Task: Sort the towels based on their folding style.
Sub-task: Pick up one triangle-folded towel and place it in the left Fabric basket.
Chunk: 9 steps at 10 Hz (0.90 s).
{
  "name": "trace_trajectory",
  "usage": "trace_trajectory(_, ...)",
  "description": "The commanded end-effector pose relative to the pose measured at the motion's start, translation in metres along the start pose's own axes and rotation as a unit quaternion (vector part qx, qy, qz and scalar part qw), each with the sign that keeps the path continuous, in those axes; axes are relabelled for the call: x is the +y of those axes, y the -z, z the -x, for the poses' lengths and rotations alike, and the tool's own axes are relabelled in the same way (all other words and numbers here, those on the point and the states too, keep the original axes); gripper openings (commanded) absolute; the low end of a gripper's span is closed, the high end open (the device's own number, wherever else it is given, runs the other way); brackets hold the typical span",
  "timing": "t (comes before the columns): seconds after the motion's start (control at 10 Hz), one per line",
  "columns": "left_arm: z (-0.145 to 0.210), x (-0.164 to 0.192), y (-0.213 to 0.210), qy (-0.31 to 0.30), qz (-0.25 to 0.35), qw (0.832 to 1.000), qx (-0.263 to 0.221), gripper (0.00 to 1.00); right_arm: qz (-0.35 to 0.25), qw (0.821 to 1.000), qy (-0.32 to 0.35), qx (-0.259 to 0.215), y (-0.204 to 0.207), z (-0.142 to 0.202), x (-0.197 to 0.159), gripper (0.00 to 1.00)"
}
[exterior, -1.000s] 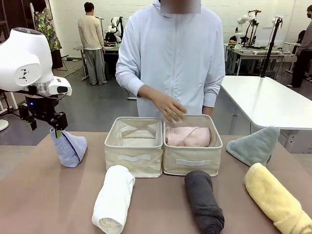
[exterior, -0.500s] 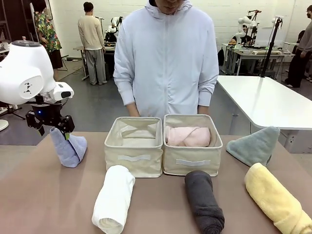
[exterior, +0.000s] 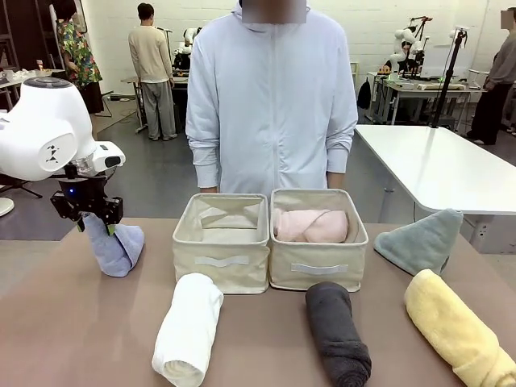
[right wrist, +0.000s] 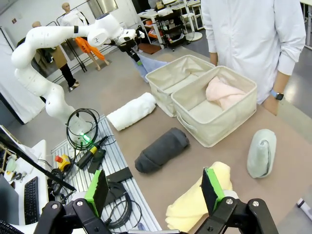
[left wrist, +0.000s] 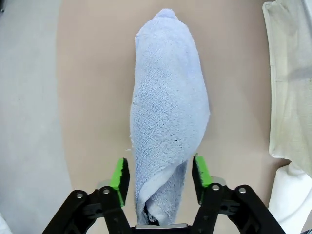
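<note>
Over the table (exterior: 64,322), the left gripper (left wrist: 160,176) holds its fingers (left wrist: 120,178) open astride the light blue towel (left wrist: 165,112); pinching only its loose outer flap could unfold it.

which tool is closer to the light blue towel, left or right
Left. The left tool straddles the light blue towel at its top end, a pad on each side. The right tool hangs at the table's other side, above the yellow towel.

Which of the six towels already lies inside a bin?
The pink towel: it alone lies inside a bin, the right-hand one. The white, dark grey, yellow, light blue and sage-green towels lie outside, on the table.
</note>
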<state>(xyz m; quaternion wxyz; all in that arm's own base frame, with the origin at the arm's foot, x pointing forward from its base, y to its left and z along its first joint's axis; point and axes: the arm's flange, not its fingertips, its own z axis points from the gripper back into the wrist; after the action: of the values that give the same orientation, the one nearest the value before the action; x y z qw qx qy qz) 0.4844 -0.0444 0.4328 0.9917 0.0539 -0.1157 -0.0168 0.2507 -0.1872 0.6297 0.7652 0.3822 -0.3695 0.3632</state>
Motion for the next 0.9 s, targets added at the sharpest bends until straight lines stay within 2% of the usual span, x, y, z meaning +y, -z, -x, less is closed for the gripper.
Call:
trace_trajectory(0.0, -0.001, 0.002, -0.001, -0.002, 0.017, 1.000, -0.014, 0.00, -0.005, 1.000, -0.008, -0.010, -0.002, -0.003, -0.001, 1.00)
trace_trajectory(0.1, -0.001, 0.002, -0.001, -0.001, 0.019, 1.000, -0.016, 0.19, -0.005, 1.000, -0.008, -0.010, -0.002, -0.003, -0.001, 1.00)
trace_trajectory(0.3, -0.002, 0.002, -0.001, 0.001, 0.026, 1.000, -0.015, 0.00, -0.005, 1.000, -0.008, -0.010, -0.002, -0.003, -0.001, 1.00)
trace_trajectory(0.5, -0.003, 0.004, -0.002, 0.005, 0.031, 0.999, -0.015, 0.00, -0.005, 1.000, -0.008, -0.010, -0.002, -0.003, -0.001, 1.00)
trace_trajectory(0.6, -0.004, 0.006, -0.008, 0.031, 0.031, 0.999, -0.021, 0.00, -0.005, 1.000, -0.008, -0.010, -0.002, -0.003, -0.001, 1.00)
trace_trajectory(0.7, -0.006, 0.007, -0.026, 0.092, 0.015, 0.996, -0.011, 0.00, -0.005, 1.000, -0.008, -0.010, -0.002, -0.003, -0.001, 1.00)
trace_trajectory(0.8, -0.001, 0.013, -0.069, 0.157, -0.007, 0.988, 0.000, 0.00, -0.005, 1.000, -0.008, -0.010, -0.002, -0.003, -0.001, 1.00)
